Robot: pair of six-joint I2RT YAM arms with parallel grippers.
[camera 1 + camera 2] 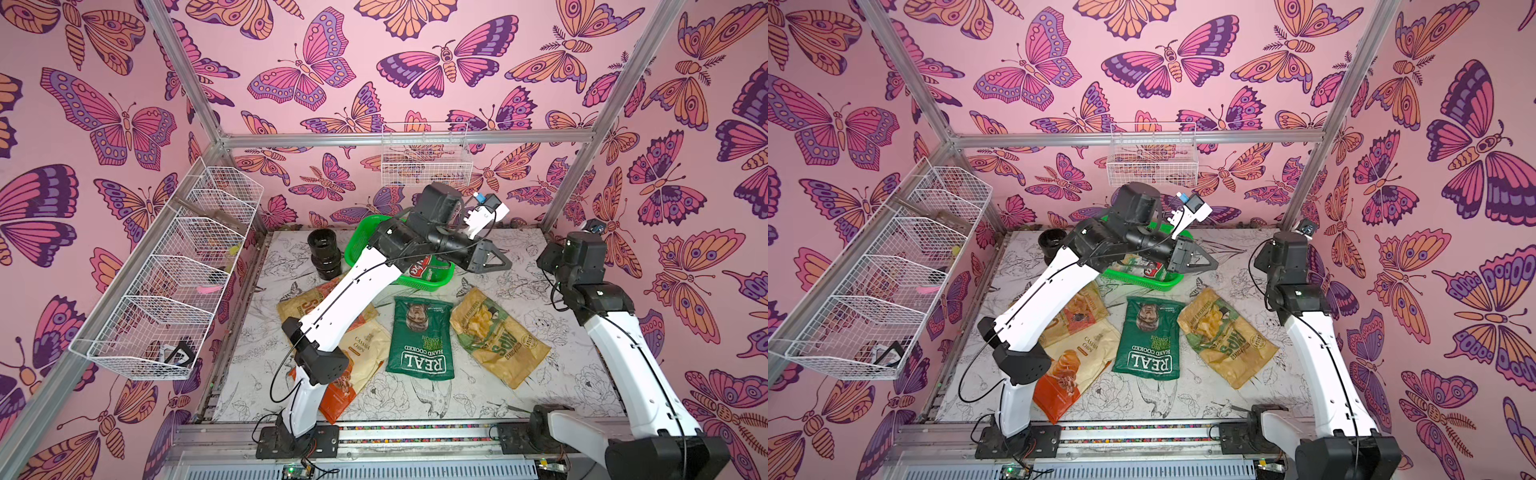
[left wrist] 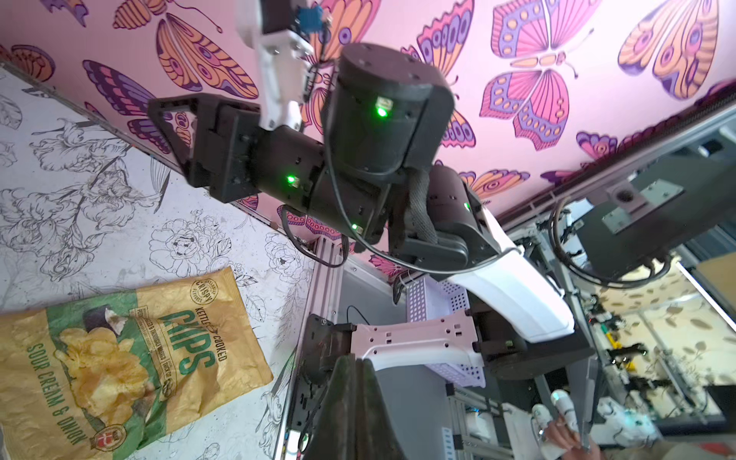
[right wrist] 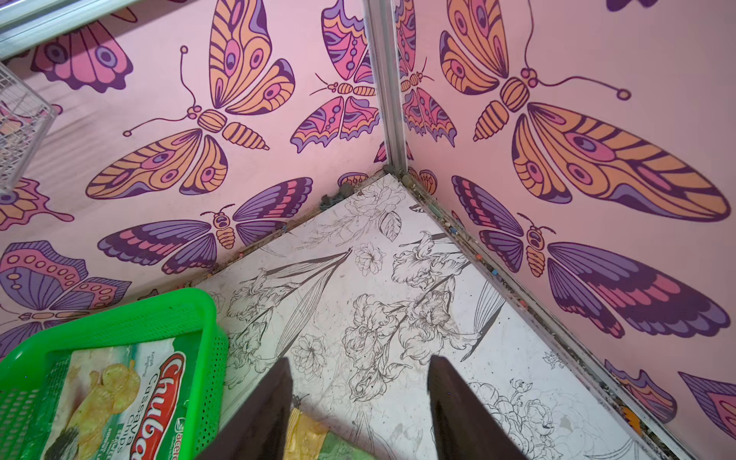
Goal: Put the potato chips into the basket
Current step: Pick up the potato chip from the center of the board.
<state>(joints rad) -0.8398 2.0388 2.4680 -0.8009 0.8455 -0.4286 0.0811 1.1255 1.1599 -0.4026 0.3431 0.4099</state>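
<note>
Worktop point(image 1: 573, 365): you have a white sheet with flower line-drawings. Clock directions run from its centre in the top views, with 12 at the back wall.
Left arm point(image 1: 345, 295): it reaches from 7 o'clock up to 1, crossing above the basket.
Right arm point(image 1: 623, 345): it stands folded at 3 o'clock, by the side wall.
Basket point(image 1: 424, 286): bright green, it sits on the worktop at 12 o'clock.
"REAL" bag point(image 1: 419, 336): it lies flat at the centre, just in front of the basket.
Tan-green bag point(image 1: 494, 336): it lies flat at 3 o'clock, just beside the "REAL" bag.
"Cassava Chips" bag point(image 1: 365, 353): it lies at 8 o'clock, partly hidden by the left arm.
Tan-orange bag point(image 1: 1079, 316): in a top view it lies at 10 o'clock, its edge meeting the "Cassava Chips" bag.
"Chuba" bag point(image 3: 131, 398): you see it lying inside the basket.
Black cylinder point(image 1: 324, 253): it stands at 11 o'clock, just beside the basket.
Left gripper point(image 1: 509, 262): its jaws are pressed together on nothing, above the worktop at 1 o'clock, past the basket's end.
Right gripper point(image 3: 358, 360): its jaws stand apart with nothing between them, over bare worktop near 2 o'clock.
</note>
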